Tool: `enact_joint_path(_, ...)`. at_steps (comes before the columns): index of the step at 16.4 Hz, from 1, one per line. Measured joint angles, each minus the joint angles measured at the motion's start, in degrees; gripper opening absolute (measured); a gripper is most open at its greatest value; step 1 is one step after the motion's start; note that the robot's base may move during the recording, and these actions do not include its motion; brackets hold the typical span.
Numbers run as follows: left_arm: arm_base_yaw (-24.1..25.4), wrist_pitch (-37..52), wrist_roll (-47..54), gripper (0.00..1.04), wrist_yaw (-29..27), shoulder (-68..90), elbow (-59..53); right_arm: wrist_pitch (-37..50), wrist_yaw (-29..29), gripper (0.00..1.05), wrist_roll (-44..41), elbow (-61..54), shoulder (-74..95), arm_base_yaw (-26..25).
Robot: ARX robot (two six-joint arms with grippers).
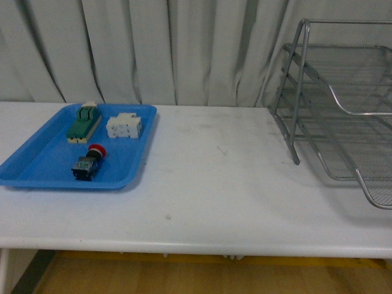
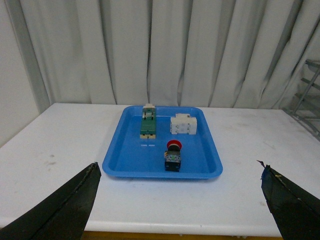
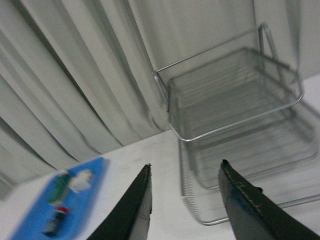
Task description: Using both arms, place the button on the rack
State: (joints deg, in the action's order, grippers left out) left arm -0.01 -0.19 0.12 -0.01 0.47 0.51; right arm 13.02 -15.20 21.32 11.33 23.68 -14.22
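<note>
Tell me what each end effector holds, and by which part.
Nothing held. Left end effector and right end effector both open; button lies in the blue tray.

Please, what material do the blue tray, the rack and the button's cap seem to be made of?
The blue tray looks like moulded plastic: uniform colour, rounded rim, soft gloss. The rack looks like metal: silver tubular frame, fine wire mesh. The button has a red cap, probably plastic; too small to be sure.

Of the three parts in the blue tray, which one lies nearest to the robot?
The button with the red cap; the green switch and white block lie farther back.
</note>
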Motion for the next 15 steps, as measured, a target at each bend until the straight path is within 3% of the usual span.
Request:
enact_joint_path(2,0.0,0.0,0.0,0.98,0.0,0.0,0.0,-3.3,3.7,0.21,-13.0,-3.8,-5.5,2.8)
enact_joint_path(4,0.0,0.0,0.0,0.98,0.0,0.0,0.0,-3.8,6.3,0.01,-18.8,-5.3,-7.7,5.4)
enact_joint_path(6,0.0,0.0,0.0,0.98,0.0,0.0,0.0,-4.0,8.0,0.02,-19.9,-5.6,-9.7,7.1)
enact_joint_path(7,0.0,0.0,0.0,0.98,0.0,0.0,0.0,-4.5,13.1,0.02,-20.2,-6.2,-10.6,11.3)
enact_joint_path(8,0.0,0.0,0.0,0.98,0.0,0.0,0.0,-4.9,14.3,0.02,-20.5,-7.0,-11.3,14.1)
enact_joint_path(11,0.0,0.0,0.0,0.98,0.0,0.0,0.0,-6.7,15.3,0.02,-20.9,-8.1,-13.4,14.1)
enact_joint_path(13,0.0,0.0,0.0,0.98,0.0,0.0,0.0,-13.7,15.0,0.02,-21.0,-8.7,-20.2,14.2)
enact_joint_path(15,0.0,0.0,0.0,0.98,0.0,0.0,0.0,-13.3,15.2,0.02,-21.0,-8.9,-21.6,14.2)
